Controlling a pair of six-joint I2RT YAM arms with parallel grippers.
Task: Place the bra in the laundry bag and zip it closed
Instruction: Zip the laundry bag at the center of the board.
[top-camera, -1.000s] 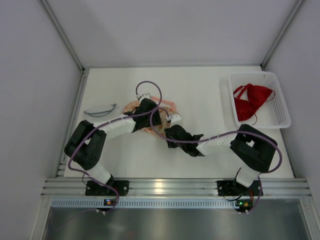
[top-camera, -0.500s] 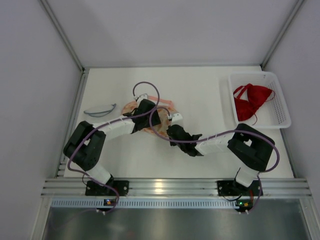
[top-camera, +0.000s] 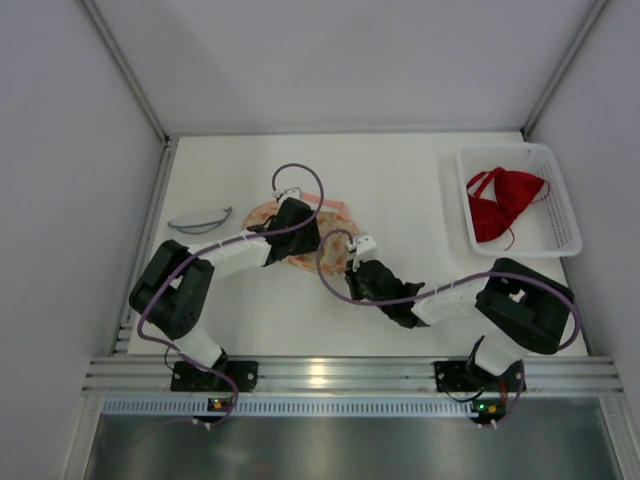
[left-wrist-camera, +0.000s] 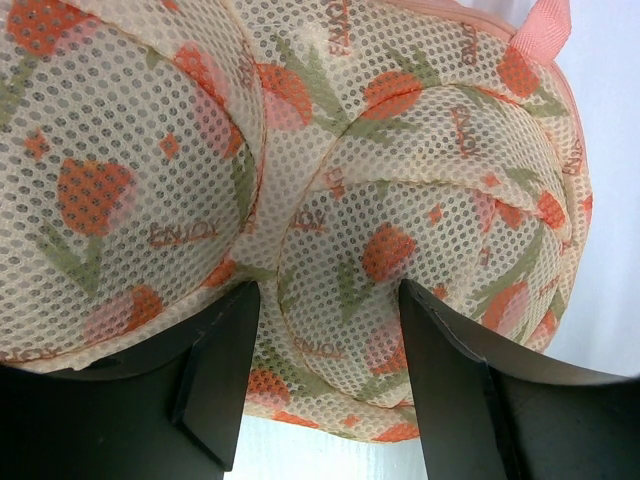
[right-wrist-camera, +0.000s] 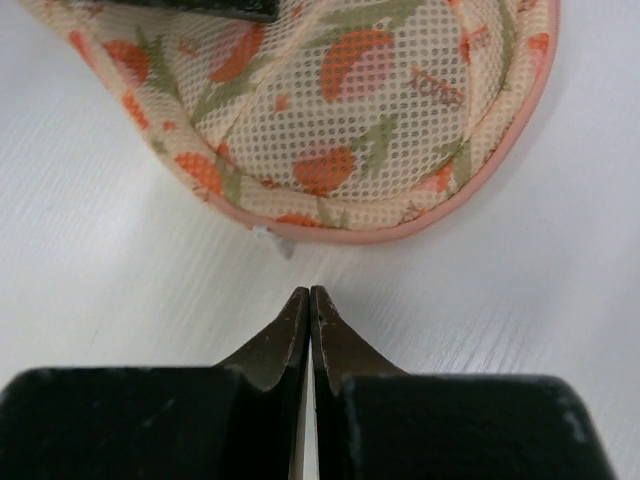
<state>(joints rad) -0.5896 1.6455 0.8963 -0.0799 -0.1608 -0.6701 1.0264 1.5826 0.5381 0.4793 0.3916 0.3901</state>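
The laundry bag (top-camera: 262, 213) is cream mesh with orange fruit print and pink trim; it lies mid-table, mostly under my left gripper (top-camera: 300, 238). In the left wrist view the left gripper (left-wrist-camera: 330, 300) is part open on the bag (left-wrist-camera: 420, 150), its fingers pressing either side of one mesh dome. My right gripper (right-wrist-camera: 309, 292) is shut and empty, its tips on the table a little short of the bag's pink rim (right-wrist-camera: 340, 110) and the small grey zipper pull (right-wrist-camera: 275, 240). The red bra (top-camera: 505, 200) lies in the white basket (top-camera: 560, 215) at the right.
A thin grey curved thing (top-camera: 200, 220) lies left of the bag. The arms' purple cables loop over the bag area. Grey walls close off the table's left, back and right sides.
My right gripper has shut with nothing in it and drawn back toward the near right, away from the bag's rim. The left gripper stays on the bag.
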